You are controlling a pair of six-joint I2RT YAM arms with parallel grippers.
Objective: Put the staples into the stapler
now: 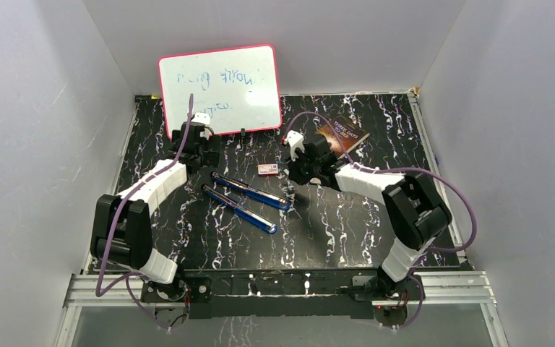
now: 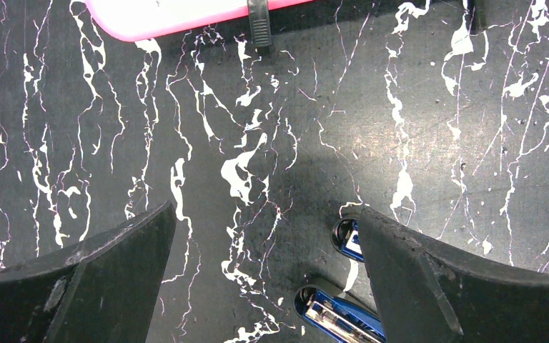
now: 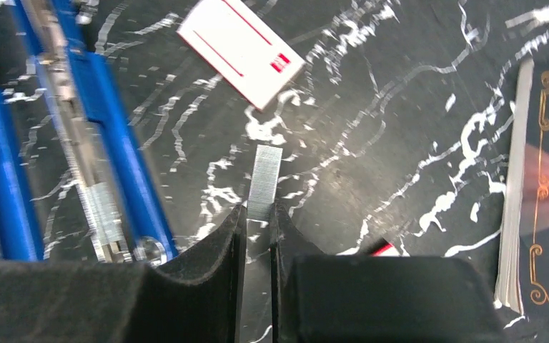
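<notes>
Bright, even light from overhead: the white walls [image 1: 36, 108] glow and the whiteboard [image 1: 220, 90] washes out, its writing faint. Left wrist view is crisp, a soft shadow pooling on the bench [image 2: 314, 171]. Right wrist view smears the blue staplers [image 3: 114, 136] at the left edge; the staples [image 3: 264, 179] are sharp.

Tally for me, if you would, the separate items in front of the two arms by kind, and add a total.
Whiteboard: 1
Book: 1
Small box: 1
Stapler, blue, lying open: 2
Staple strip: 1
Total: 6
</notes>
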